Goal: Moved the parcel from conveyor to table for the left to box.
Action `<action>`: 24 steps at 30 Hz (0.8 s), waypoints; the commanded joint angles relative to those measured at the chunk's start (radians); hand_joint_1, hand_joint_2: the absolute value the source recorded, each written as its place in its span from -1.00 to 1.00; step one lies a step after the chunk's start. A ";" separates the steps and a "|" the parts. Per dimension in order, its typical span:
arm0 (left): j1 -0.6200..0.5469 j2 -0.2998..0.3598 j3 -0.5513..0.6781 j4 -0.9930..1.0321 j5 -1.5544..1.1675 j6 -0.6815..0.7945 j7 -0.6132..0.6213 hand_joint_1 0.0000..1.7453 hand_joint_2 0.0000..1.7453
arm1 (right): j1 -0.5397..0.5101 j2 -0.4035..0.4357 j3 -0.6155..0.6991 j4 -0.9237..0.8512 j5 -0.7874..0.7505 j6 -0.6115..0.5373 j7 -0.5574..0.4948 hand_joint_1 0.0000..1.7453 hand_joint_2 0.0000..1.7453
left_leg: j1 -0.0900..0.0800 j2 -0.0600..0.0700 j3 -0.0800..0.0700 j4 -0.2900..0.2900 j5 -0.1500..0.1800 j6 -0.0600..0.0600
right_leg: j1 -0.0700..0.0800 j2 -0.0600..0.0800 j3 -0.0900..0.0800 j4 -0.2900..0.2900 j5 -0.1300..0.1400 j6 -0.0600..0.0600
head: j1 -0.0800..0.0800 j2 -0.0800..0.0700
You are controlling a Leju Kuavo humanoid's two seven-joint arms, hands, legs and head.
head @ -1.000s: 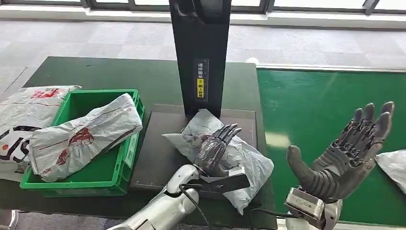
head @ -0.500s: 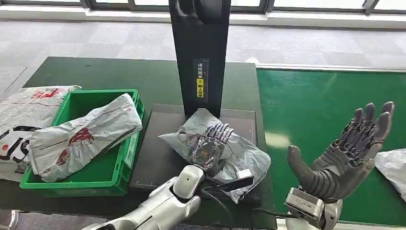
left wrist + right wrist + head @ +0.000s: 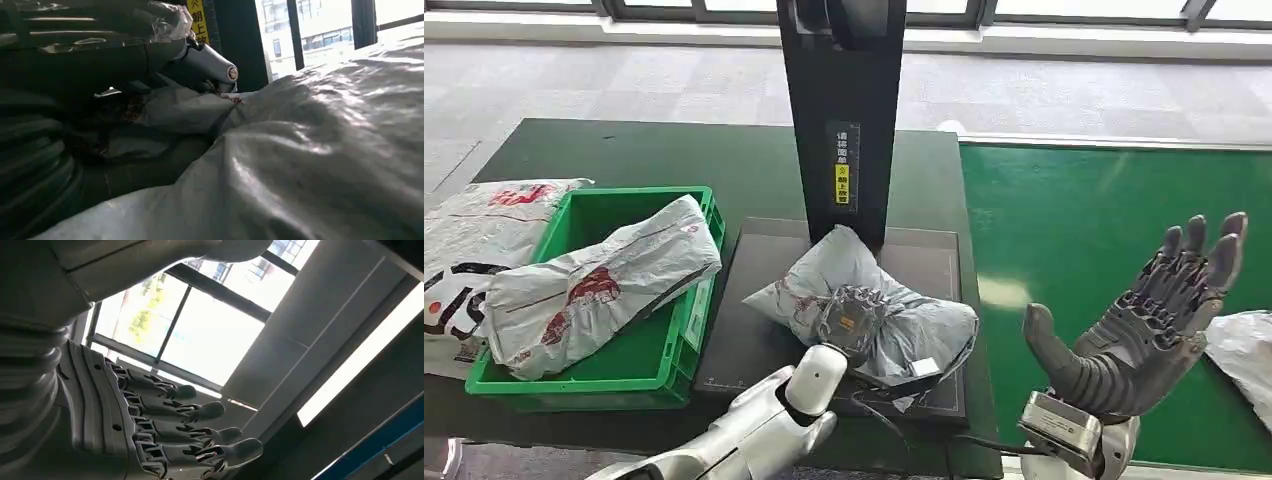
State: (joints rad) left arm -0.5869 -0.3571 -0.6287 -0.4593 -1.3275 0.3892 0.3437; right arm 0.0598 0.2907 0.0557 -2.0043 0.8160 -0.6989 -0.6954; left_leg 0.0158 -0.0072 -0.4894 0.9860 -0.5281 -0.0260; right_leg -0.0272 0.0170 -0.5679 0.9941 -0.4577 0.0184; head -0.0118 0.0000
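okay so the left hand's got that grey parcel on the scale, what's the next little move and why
Probably lift it slightly. The left hand has its fingers curled into the grey parcel, which lies on the dark platform; the green bin sits beside it.

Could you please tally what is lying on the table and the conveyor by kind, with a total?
Grey poly-bag parcels: 4, one under the left hand on the dark platform, one in the bin, one beside the bin at the table's left edge, one on the green conveyor.
Green plastic bins: 1.
Total: 5
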 commanded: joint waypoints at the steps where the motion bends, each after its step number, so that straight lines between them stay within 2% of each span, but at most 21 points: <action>1: -0.006 0.056 0.036 0.050 -0.063 -0.106 0.031 1.00 1.00 | -0.028 0.058 -0.055 0.037 -0.007 0.001 -0.003 -1.00 1.00 | 0.000 0.003 0.002 -0.003 0.001 0.001 | 0.001 0.001 0.001 -0.002 0.001 -0.002 | 0.000 0.000; 8: 0.001 0.063 0.088 0.035 -0.127 -0.155 0.040 1.00 1.00 | -0.017 0.058 -0.068 0.034 -0.023 0.001 0.001 -1.00 1.00 | 0.000 0.003 0.001 -0.002 0.000 0.001 | 0.000 0.002 0.002 -0.001 0.001 -0.002 | 0.000 0.000; 11: 0.014 0.077 0.106 -0.007 -0.177 -0.076 0.062 1.00 1.00 | 0.004 0.058 -0.050 0.003 -0.002 0.001 0.024 -1.00 1.00 | 0.000 0.002 0.002 -0.002 0.000 0.000 | 0.000 0.001 0.002 -0.001 0.001 -0.001 | 0.000 0.000; 13: 0.036 0.096 0.149 -0.123 -0.213 0.170 0.087 1.00 1.00 | 0.010 0.058 -0.046 -0.014 0.011 0.001 0.038 -1.00 1.00 | 0.000 0.003 0.001 -0.002 0.001 0.001 | 0.001 0.001 0.002 -0.002 0.001 -0.002 | 0.000 0.000; 14: 0.045 0.101 0.168 -0.161 -0.218 0.245 0.085 1.00 1.00 | 0.011 0.058 -0.046 -0.018 0.014 0.001 0.041 -1.00 1.00 | 0.000 0.003 0.001 -0.001 0.000 0.000 | 0.000 0.001 0.001 -0.001 0.001 -0.002 | 0.000 0.000; 15: 0.086 0.127 0.201 -0.329 -0.217 0.309 0.065 1.00 1.00 | 0.014 0.058 -0.047 -0.022 0.014 0.001 0.041 -1.00 1.00 | 0.000 0.004 0.001 -0.002 0.001 0.001 | 0.000 0.001 0.001 -0.001 0.001 -0.002 | 0.000 0.000; 17: 0.089 0.128 0.204 -0.335 -0.219 0.309 0.062 1.00 1.00 | 0.014 0.058 -0.048 -0.022 0.014 0.001 0.041 -1.00 1.00 | 0.001 0.002 -0.001 0.000 0.000 0.000 | 0.001 0.000 -0.001 0.000 0.001 -0.002 | 0.000 0.000; 20: 0.225 0.171 0.298 -0.757 -0.243 0.309 -0.020 1.00 1.00 | 0.011 0.058 -0.068 -0.015 -0.012 0.001 0.017 -1.00 1.00 | 0.000 0.002 0.008 -0.001 0.001 0.000 | 0.001 0.001 -0.001 0.001 0.000 -0.002 | 0.000 0.000; 22: 0.254 0.175 0.343 -0.913 -0.243 0.309 -0.063 1.00 1.00 | 0.009 0.058 -0.079 -0.007 -0.027 0.001 0.003 -1.00 1.00 | 0.000 0.005 0.007 -0.001 0.001 0.000 | 0.001 0.003 -0.002 0.002 0.001 -0.002 | 0.000 0.000; 24: 0.254 0.175 0.343 -0.913 -0.243 0.309 -0.063 1.00 1.00 | 0.009 0.058 -0.079 -0.007 -0.027 0.001 0.003 -1.00 1.00 | 0.001 0.002 0.004 0.001 0.001 -0.001 | 0.001 0.001 -0.004 0.002 0.001 -0.002 | 0.000 0.000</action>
State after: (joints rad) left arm -0.4355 -0.2541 -0.4591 -0.8914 -1.5213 0.6920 0.3401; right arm 0.0654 0.2903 0.0485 -2.0264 0.8088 -0.6992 -0.6748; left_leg 0.0161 -0.0069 -0.4836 0.9860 -0.5265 -0.0270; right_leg -0.0269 0.0176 -0.5699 0.9953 -0.4574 0.0180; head -0.0118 0.0000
